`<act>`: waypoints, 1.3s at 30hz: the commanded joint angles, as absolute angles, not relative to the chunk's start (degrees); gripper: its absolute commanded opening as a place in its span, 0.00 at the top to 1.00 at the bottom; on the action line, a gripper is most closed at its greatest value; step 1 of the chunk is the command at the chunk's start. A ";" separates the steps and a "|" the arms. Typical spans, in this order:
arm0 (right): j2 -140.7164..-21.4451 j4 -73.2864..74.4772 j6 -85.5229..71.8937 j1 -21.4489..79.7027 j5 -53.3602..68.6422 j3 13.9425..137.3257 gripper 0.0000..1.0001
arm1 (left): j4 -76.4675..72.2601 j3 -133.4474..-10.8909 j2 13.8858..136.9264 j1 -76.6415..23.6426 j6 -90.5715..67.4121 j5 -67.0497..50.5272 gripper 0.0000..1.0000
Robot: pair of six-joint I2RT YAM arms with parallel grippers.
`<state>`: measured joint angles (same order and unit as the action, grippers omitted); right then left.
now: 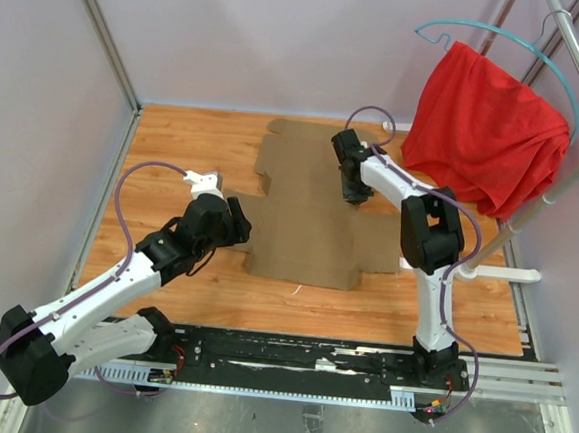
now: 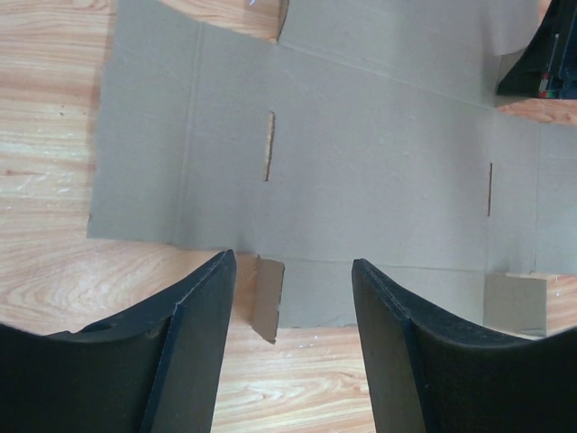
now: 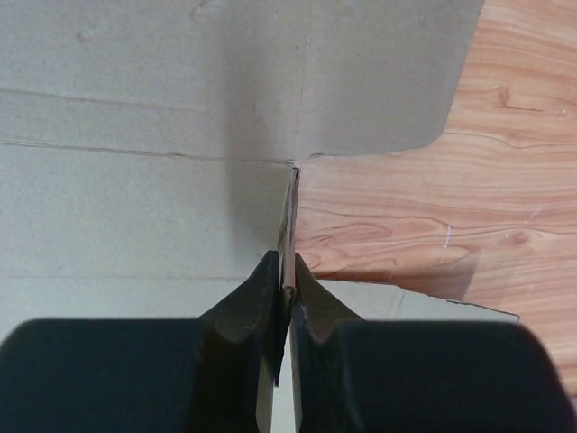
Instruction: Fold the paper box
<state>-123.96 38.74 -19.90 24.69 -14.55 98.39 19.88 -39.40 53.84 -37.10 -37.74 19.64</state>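
The paper box (image 1: 304,228) lies spread out flat in the middle of the wooden tabletop (image 1: 174,157). It is one brown sheet, not yet folded up. One part of it points to the far wall, and flaps stick out to the left and right. It looks about as wide as it is long, so I cannot tell which is its long way.

The left fingers (image 1: 237,220) are at the left edge of the sheet. In the left wrist view the left fingers (image 2: 194,343) are spread wide apart and hold nothing. A small flap (image 2: 268,293) of the paper box (image 2: 361,162) shows in the gap between them. They do not touch it.

The right fingers (image 1: 352,193) are on the far right part of the sheet. Up close, the right fingers (image 3: 257,307) are squeezed together on a thin edge of the paper box (image 3: 135,207) that stands up between them.

A red cloth (image 1: 487,132) hangs at the back right, away from the sheet.
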 commanded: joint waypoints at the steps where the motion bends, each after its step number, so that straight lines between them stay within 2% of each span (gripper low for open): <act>1: -125.43 43.31 -16.37 29.38 -26.02 101.98 0.93 | 20.10 -38.72 53.41 -37.53 -37.35 19.90 0.40; 8: -125.28 44.66 -17.10 33.51 -27.79 102.25 0.95 | 20.92 -39.48 53.26 -37.53 -37.52 18.98 0.40; 21: -123.12 41.95 -14.35 35.02 -18.85 100.32 0.98 | 19.78 -38.78 55.20 -37.46 -36.21 20.75 0.38; 26: -123.72 41.79 -15.69 34.60 -13.87 101.65 0.99 | 18.00 -39.58 59.47 -36.15 -35.46 22.28 0.35; 31: -123.02 41.53 -20.28 33.77 -10.95 100.93 0.99 | 12.99 -41.50 67.01 -25.82 -32.59 15.54 0.34; 35: -119.97 38.32 -22.11 33.23 -9.84 96.84 0.99 | 13.09 -46.66 76.28 -24.26 -30.56 17.48 0.36; 39: -114.79 31.06 -22.02 33.13 -9.78 89.24 0.99 | 12.05 -49.27 79.66 -24.26 -30.41 18.00 0.38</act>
